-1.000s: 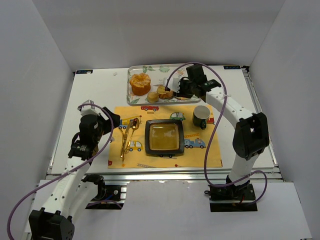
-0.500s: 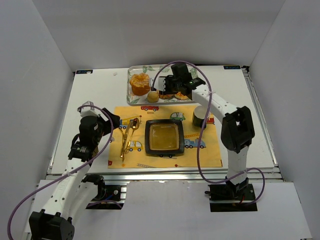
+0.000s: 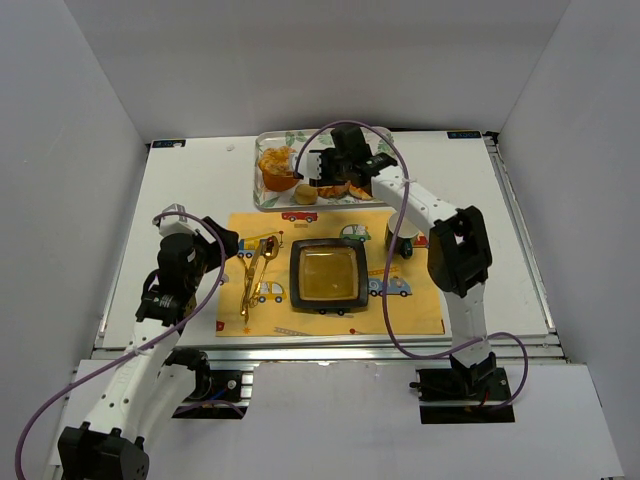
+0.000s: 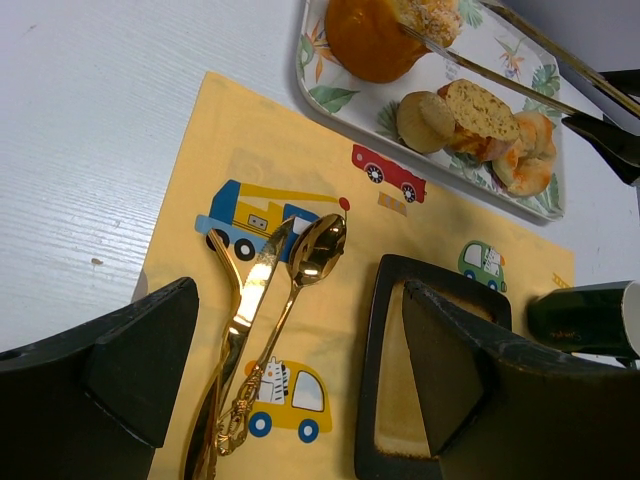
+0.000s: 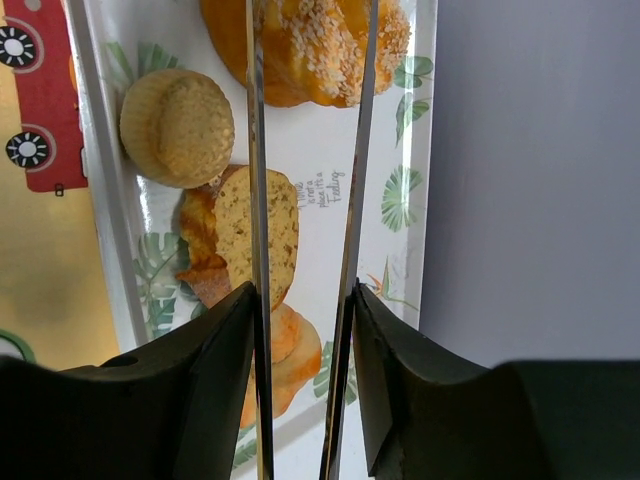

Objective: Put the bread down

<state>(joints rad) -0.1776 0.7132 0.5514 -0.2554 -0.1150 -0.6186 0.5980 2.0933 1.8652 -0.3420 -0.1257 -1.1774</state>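
Metal tongs (image 5: pixel 253 150), seemingly pinched by right fingers (image 5: pixel 200 400), overlie seeded bun (image 5: pixel 310 50); left fingers (image 4: pixel 130 360) spread

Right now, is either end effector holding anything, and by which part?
The right end effector grips long metal tongs near their handle end; the left end effector holds nothing.

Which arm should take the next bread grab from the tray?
Right. The right gripper holds tongs over the tray, blades crossing the seeded bun. The left gripper hangs open over the placemat's cutlery, off the tray.
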